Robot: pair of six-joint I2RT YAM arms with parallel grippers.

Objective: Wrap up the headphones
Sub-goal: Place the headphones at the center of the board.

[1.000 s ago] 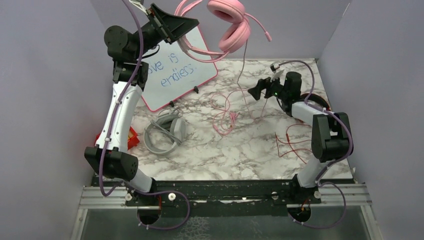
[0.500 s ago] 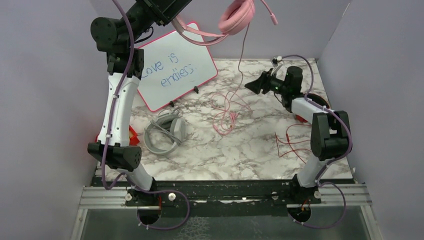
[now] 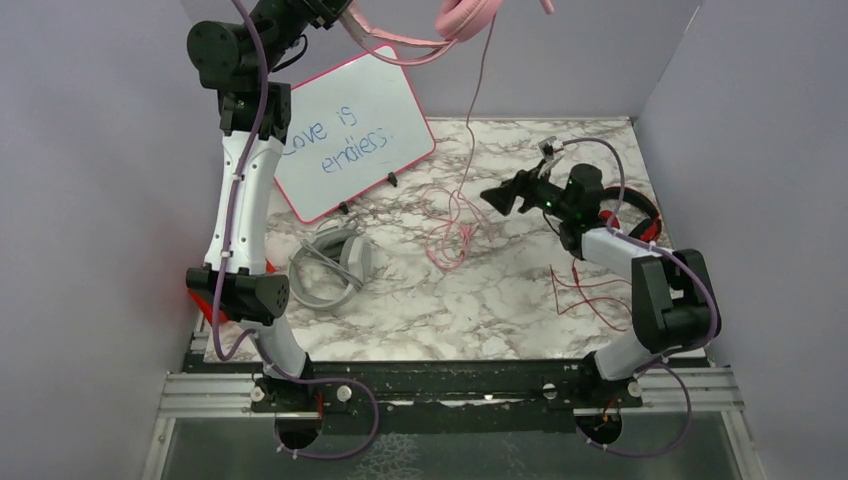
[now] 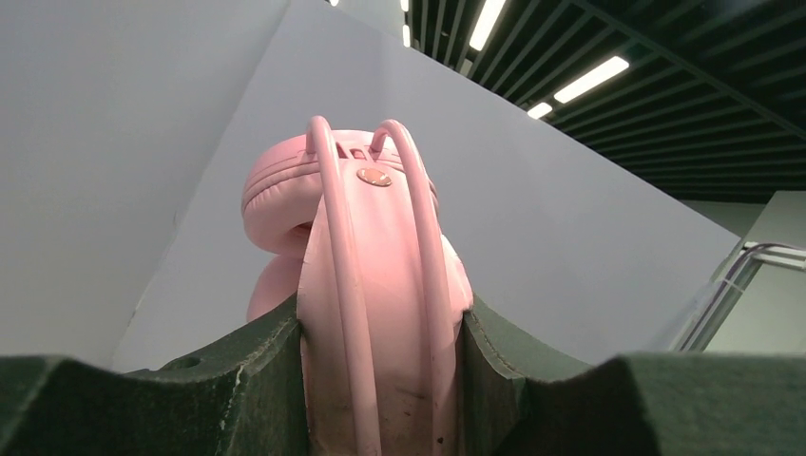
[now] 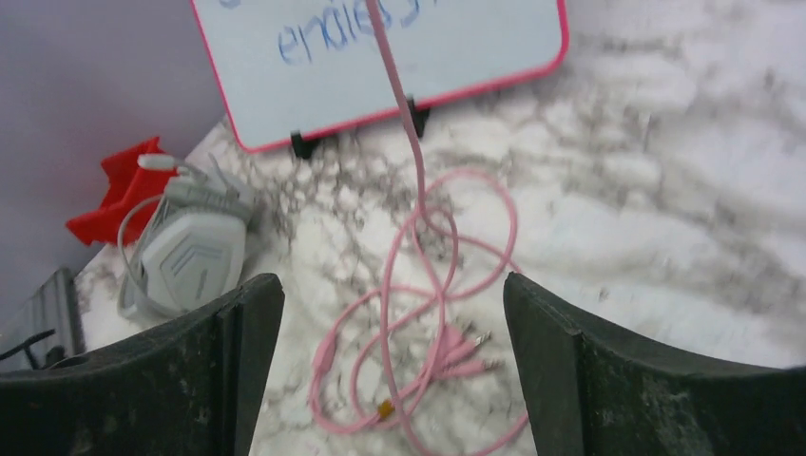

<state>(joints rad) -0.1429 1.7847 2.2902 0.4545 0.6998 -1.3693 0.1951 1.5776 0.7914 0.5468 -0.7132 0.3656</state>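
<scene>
showing a white marble-patterned table [image 3: 470, 300], veined grey, boxed in by plain lilac-grey walls [image 3: 760, 150]. left hand [image 4: 380, 332] is pinching the smooth, padded pink headphones [image 4: 371, 237] by the twin-rail headband, holding them high over the table's far edge. the thin pink cable [image 3: 455, 225] is hanging down into a loose tangle on the marble. right hand [image 5: 390, 313] is hovering spread above that tangle. grey headphones [image 3: 330, 265] are lying near a pink-framed whiteboard [image 3: 350, 120]. red-and-black headphones [image 3: 652, 208] are lying partly hidden behind the right arm.
</scene>
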